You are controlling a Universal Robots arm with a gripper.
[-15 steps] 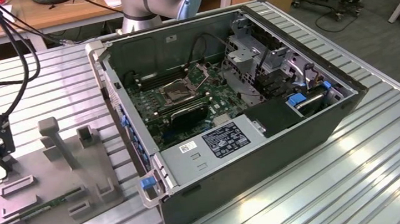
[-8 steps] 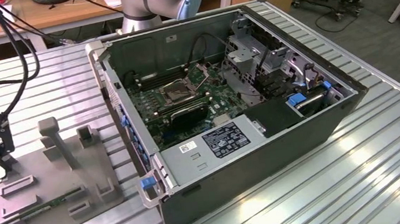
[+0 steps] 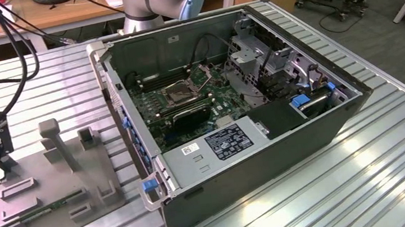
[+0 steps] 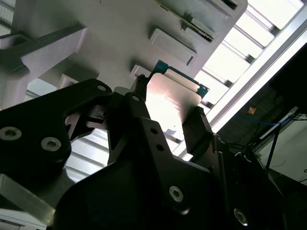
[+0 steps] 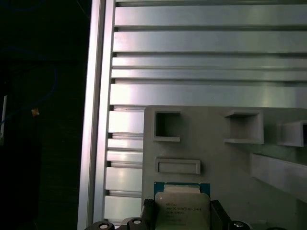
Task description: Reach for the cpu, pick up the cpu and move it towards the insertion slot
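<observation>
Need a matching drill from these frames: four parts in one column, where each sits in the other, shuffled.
Parts
1. cpu
2. insertion slot
3. memory stick
4. grey tray

Places
A. on the slatted table, beside the open case
B. on the green board inside the case
C. gripped between the fingers of the hand
D. lying in a recess of the grey tray

Pairs: 1-C, 2-B, 3-D, 4-A

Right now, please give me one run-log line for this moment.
gripper: shut on cpu | cpu: over grey tray | insertion slot: inside open computer case, not reached
</observation>
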